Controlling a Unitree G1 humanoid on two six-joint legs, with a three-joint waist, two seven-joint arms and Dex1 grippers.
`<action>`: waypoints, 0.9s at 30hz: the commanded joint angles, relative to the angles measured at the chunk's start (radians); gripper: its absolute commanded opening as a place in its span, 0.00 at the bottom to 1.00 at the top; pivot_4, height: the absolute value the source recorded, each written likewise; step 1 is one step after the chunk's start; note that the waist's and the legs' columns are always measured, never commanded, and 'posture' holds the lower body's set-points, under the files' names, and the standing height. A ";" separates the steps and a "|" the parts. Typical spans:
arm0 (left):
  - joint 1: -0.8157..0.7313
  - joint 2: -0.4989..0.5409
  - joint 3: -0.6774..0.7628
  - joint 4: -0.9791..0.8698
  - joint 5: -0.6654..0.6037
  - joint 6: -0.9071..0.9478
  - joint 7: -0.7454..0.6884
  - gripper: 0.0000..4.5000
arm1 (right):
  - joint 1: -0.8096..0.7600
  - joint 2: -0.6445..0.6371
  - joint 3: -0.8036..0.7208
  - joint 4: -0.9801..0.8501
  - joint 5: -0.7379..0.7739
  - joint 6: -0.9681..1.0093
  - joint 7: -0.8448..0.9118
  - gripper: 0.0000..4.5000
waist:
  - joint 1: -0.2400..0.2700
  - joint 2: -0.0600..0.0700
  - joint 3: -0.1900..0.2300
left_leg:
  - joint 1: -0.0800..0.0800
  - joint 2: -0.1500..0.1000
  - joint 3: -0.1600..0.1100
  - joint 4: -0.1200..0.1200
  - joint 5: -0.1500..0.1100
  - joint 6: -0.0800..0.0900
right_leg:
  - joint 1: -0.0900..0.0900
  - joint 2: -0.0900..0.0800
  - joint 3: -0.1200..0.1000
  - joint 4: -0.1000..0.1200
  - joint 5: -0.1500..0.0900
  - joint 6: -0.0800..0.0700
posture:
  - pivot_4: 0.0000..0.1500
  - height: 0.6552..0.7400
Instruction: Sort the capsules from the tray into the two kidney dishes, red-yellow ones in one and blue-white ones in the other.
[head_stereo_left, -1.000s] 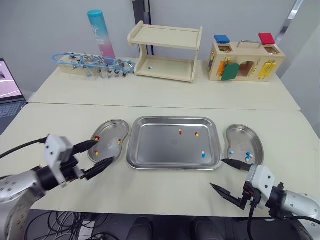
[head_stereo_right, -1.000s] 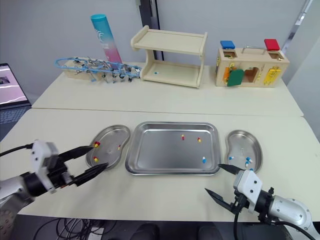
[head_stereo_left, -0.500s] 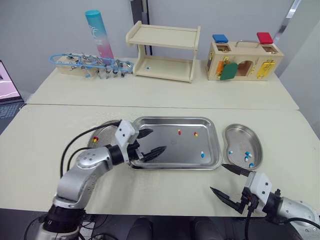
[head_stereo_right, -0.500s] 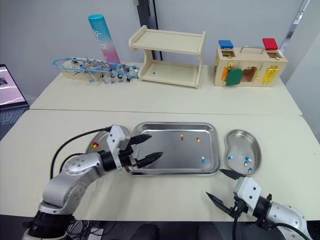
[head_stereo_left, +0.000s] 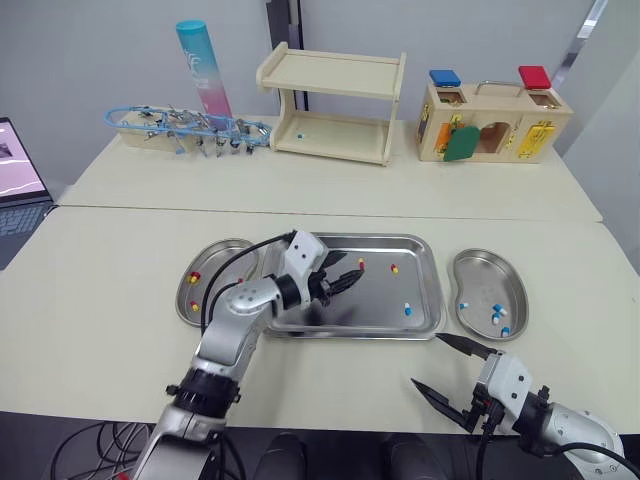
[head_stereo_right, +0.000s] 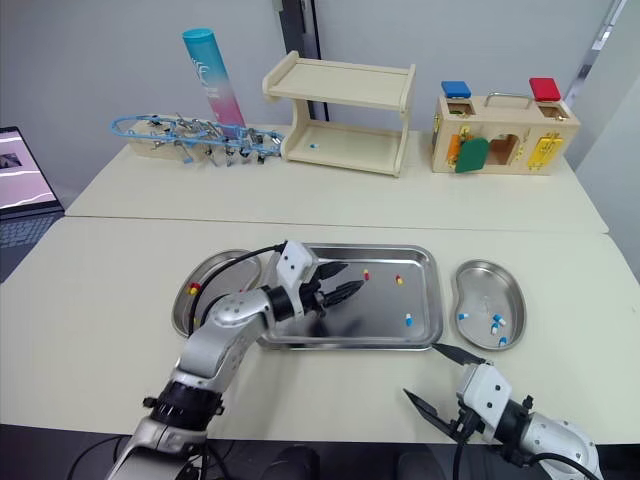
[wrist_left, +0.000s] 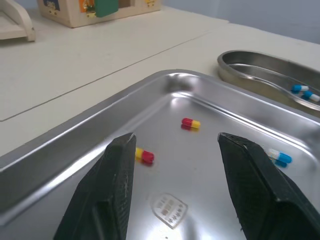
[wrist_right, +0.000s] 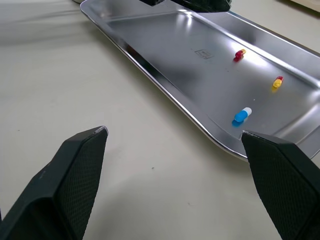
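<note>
Left pincer (head_stereo_left: 352, 280): held spread above tray (head_stereo_left: 380, 334), lined up on red-yellow capsule (wrist_left: 144, 155)
Right pincer (head_stereo_left: 430, 361): spread, held clear of tray

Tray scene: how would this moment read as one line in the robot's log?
left gripper: open over tray, near red-yellow capsule | right gripper: open above table by tray | in tray: two red-yellow, one blue-white

Each arm ends in two black, tapering fingers. The inner pads (wrist_left: 252, 190) of the left gripper (head_stereo_left: 347, 280) are finely cross-hatched, and so are those of the right gripper (head_stereo_left: 425, 359). Behind each pair of fingers sits a white boxy housing (head_stereo_left: 305, 252), then rounded silver-grey arm links (head_stereo_left: 240, 305). A thin black cable (head_stereo_left: 236, 258) loops back from the housing.
</note>
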 joint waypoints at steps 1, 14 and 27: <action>-0.059 -0.020 -0.013 0.068 0.033 -0.025 -0.004 0.58 | -0.003 0.006 0.008 -0.029 0.004 -0.006 -0.016 1.00 | -0.001 0.000 0.000 | 0.000 0.000 0.000 0.000 0.000 0.000 | 0.000 0.000 0.000 0.000 0.000 0.000 | 1.00 1.00; -0.167 -0.076 -0.047 0.325 0.115 -0.087 -0.066 0.58 | -0.041 0.020 0.043 -0.121 0.009 0.092 -0.080 1.00 | 0.000 0.000 0.000 | -0.001 0.000 0.000 0.000 0.000 0.000 | -0.001 0.000 0.000 0.000 0.000 0.000 | 1.00 1.00; -0.231 -0.106 -0.059 0.484 0.179 -0.121 -0.093 0.23 | -0.045 0.012 0.045 -0.171 0.015 0.155 -0.093 1.00 | -0.001 0.000 0.000 | 0.000 0.000 0.000 0.000 0.000 0.000 | 0.000 0.000 0.000 0.000 0.000 0.000 | 1.00 1.00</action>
